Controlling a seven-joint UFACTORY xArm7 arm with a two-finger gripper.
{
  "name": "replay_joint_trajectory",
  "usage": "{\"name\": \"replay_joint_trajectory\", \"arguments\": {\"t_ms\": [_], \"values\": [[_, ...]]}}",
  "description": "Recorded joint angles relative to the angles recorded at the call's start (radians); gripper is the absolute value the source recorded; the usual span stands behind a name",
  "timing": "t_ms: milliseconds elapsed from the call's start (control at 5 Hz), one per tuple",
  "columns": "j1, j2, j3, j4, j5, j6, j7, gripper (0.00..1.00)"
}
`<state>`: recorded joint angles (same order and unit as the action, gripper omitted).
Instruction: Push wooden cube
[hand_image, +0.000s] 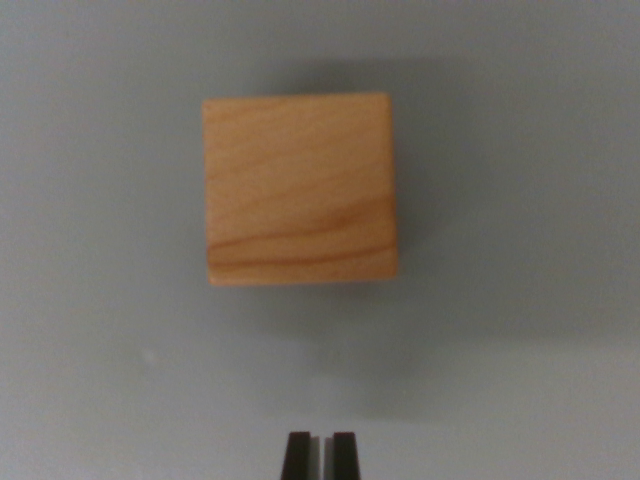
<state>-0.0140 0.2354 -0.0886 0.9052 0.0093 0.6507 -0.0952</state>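
Wooden cube (299, 189) sits centre-frame, slightly toward the top, flat on grey table surface (100, 350), grain lines running across its face, soft shadow around it. Gripper (321, 455) pokes in at bottom edge, below the cube and apart from it, not touching. Two dark fingertips (297, 456) nearly together, only a thin slit between, holding nothing.

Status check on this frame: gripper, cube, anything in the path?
Gripper shut, tips at bottom edge of wrist view. Wooden cube sits apart from the tips on grey surface, untouched. Nothing between tips and cube.
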Motion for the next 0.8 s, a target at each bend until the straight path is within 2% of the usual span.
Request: {"name": "replay_joint_trajectory", "arguments": {"t_ms": [200, 800], "values": [[0.0001, 0.007, -0.001, -0.018, 0.0012, -0.023, -0.004, 0.0], [0.0002, 0.013, -0.003, -0.033, 0.0021, -0.042, -0.007, 0.0]]}}
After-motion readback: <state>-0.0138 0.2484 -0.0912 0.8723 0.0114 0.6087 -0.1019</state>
